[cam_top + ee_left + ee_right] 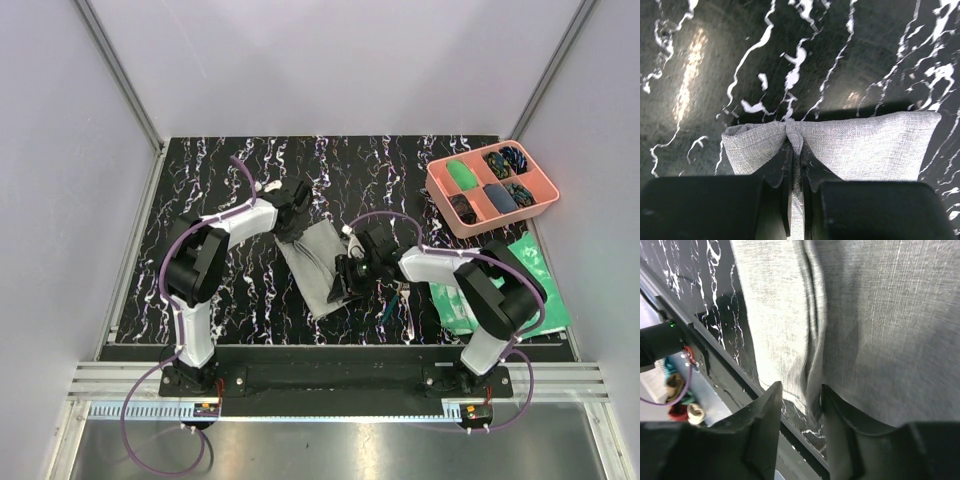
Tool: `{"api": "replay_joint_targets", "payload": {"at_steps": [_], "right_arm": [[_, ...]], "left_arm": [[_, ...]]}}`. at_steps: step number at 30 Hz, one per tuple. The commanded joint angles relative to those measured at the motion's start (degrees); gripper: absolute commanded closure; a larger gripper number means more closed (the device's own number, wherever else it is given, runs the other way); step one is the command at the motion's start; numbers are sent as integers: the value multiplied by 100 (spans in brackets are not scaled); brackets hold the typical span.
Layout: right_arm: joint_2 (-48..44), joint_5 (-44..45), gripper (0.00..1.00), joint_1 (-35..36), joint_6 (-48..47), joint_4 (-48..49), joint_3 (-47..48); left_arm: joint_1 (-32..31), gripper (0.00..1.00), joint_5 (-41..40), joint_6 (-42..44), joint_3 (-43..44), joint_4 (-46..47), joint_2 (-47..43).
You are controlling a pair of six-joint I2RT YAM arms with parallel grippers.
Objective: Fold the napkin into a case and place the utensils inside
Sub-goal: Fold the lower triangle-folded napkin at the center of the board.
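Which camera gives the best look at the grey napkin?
The top external view: nearly the whole folded napkin shows there. The left wrist view shows only one pinched end; the right wrist view, just close-up folds.

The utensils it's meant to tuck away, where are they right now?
In the top view, the utensils lie on the black marbled table, right of centre near the front edge, between the grey napkin and the green-and-white sheet.

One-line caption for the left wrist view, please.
Left gripper pinching the edge of the grey napkin, cloth bunched at the pinch, on the black marbled table.
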Motion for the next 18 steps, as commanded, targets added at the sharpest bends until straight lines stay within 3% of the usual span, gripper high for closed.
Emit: {"api": "replay_joint_targets", "payload": {"at_steps": [1,5,10,13,18], "right_arm": [[-447,545,52,26,-647,-1170,454],[-430,695,42,26,-797,-1304,682],[-62,748,41,61,-929,-1374,990],[71,862,41,61,-964,-1365,1060],[395,915,48,70,-999,-1313,1166]], "left_arm": [[39,92,-116,117,-44,511,-177],[47,92,-72,153,-70,556,-195],[47,89,-28,196,-105,556,-265],[47,82,-63,240,-167,573,-396],[83,59,68,328,-211,582,-625]]}}
